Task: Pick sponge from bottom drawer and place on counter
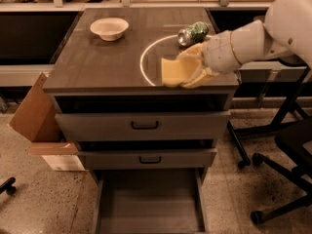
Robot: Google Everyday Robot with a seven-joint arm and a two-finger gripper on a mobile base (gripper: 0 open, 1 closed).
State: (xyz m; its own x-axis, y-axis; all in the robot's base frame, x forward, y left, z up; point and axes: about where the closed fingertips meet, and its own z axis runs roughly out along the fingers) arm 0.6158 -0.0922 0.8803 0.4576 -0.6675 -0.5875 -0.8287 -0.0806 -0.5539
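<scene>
The pale yellow sponge is held in my gripper, whose fingers are shut on it. It hangs just above the front right part of the counter, inside the white arc line. My white arm reaches in from the right. The bottom drawer is pulled out at the bottom of the view and its grey floor is bare.
A white bowl sits at the back left of the counter. A green crushed can lies at the back right, just behind my gripper. A cardboard box stands left of the cabinet. Black chair legs stand at the right.
</scene>
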